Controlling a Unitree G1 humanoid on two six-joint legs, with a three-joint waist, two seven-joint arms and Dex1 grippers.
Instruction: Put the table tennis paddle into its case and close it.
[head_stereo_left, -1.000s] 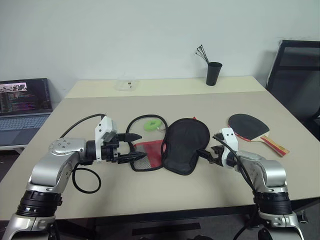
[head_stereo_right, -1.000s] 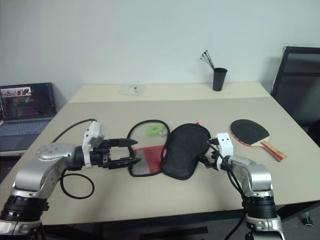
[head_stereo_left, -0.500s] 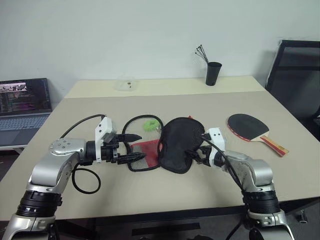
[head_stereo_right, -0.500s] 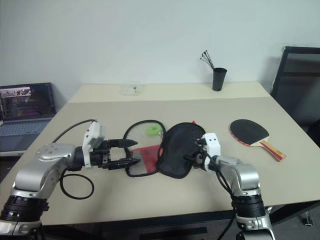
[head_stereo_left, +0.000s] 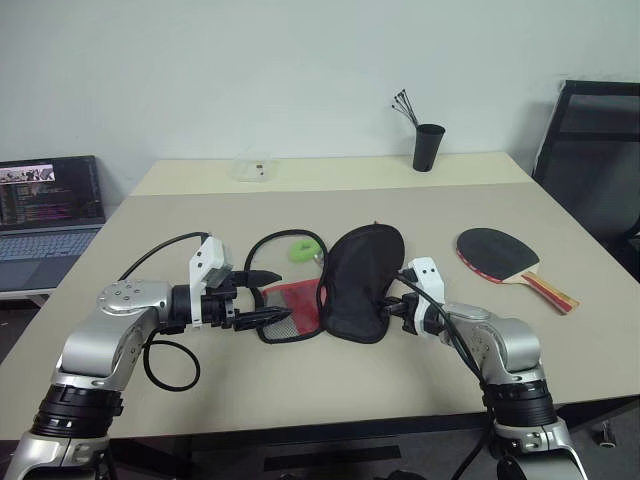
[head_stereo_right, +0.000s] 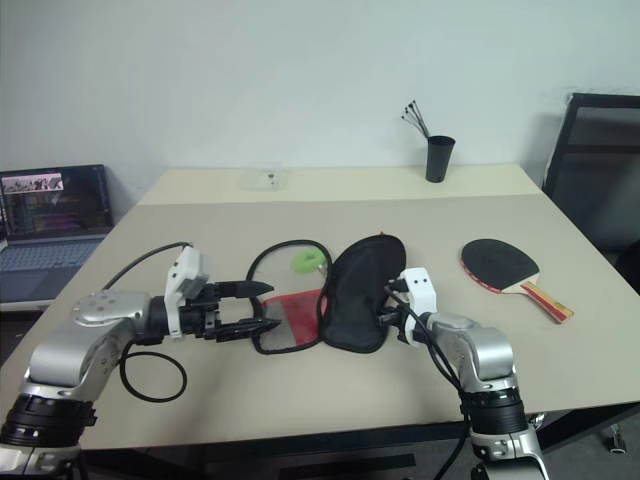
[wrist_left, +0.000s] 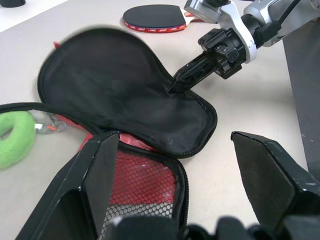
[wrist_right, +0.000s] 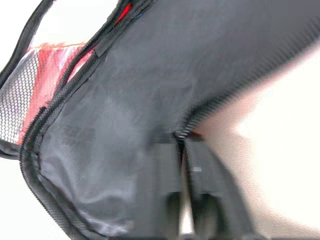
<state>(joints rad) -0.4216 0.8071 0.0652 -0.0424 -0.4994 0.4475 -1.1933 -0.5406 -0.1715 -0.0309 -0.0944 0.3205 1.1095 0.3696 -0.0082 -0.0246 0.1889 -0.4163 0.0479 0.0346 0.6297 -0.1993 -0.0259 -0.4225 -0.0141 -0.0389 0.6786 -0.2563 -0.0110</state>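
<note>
The case lies unzipped mid-table: its red mesh half (head_stereo_left: 293, 301) is flat, and its black flap (head_stereo_left: 360, 278) rises tilted beside it. My right gripper (head_stereo_left: 388, 306) is shut on the flap's right edge, and the zipper rim sits between the shut fingers (wrist_right: 182, 167) in the right wrist view. My left gripper (head_stereo_left: 285, 294) hovers open over the left side of the red half and holds nothing. The table tennis paddle (head_stereo_left: 496, 250) lies black face up on the table to the right, apart from both grippers.
A green ring (head_stereo_left: 300, 250) lies within the rim of the case's red half, at its back. A black cup of sticks (head_stereo_left: 427, 146) and a clear plastic box (head_stereo_left: 250, 166) stand at the far edge. A laptop (head_stereo_left: 45, 205) sits off the left side, a black chair (head_stereo_left: 595, 150) at the right.
My right gripper moved left to the black flap and shut on its edge. The flap has been pushed left and stands higher. The left gripper stayed still and open.
</note>
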